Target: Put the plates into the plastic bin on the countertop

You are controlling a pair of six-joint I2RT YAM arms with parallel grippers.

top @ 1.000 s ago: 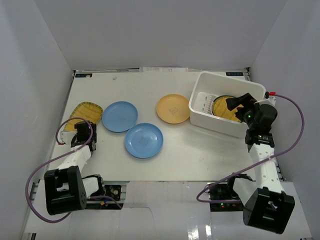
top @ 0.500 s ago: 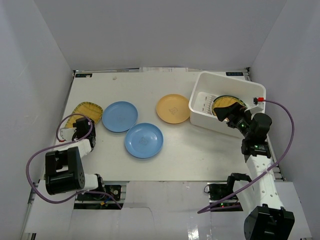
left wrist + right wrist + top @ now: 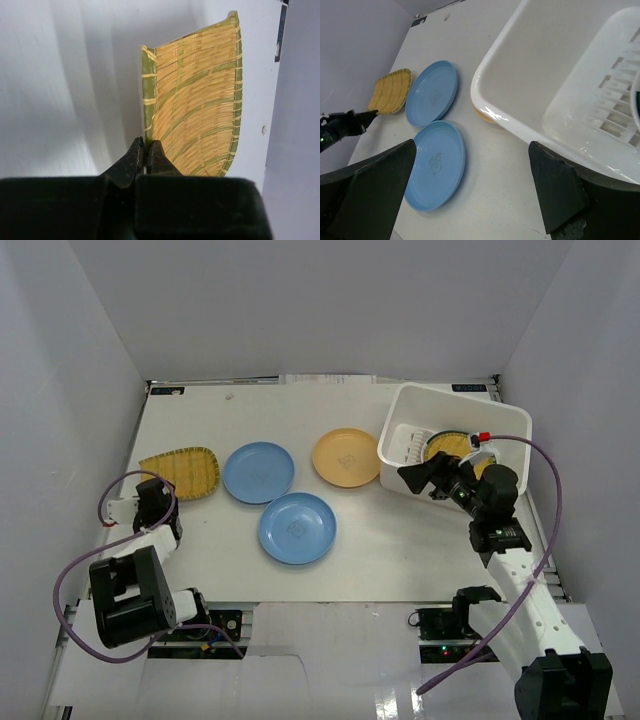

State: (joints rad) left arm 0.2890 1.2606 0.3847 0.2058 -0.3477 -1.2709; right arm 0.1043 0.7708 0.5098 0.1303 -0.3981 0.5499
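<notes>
Left gripper (image 3: 146,152) was pinched shut on the near rim of the fan-shaped plate (image 3: 195,100), flat on the countertop (image 3: 360,530), well apart from the plastic bin (image 3: 545,60); plate looked light, stiff, woven, so grip by the rim; right gripper (image 3: 418,476) gaped wide, empty.

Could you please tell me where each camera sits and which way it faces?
Top external: fixed above and behind the arms, looking down on the countertop; both arms show, bases at the bottom.
Left wrist: on the left arm, looking along the left end effector, shut on the fan-shaped plate at its rim.
Right wrist: on the right arm, looking past the plastic bin towards the blue plates; the right end effector, open, frames the view.
Shared: all three show the fan-shaped plate.
</notes>
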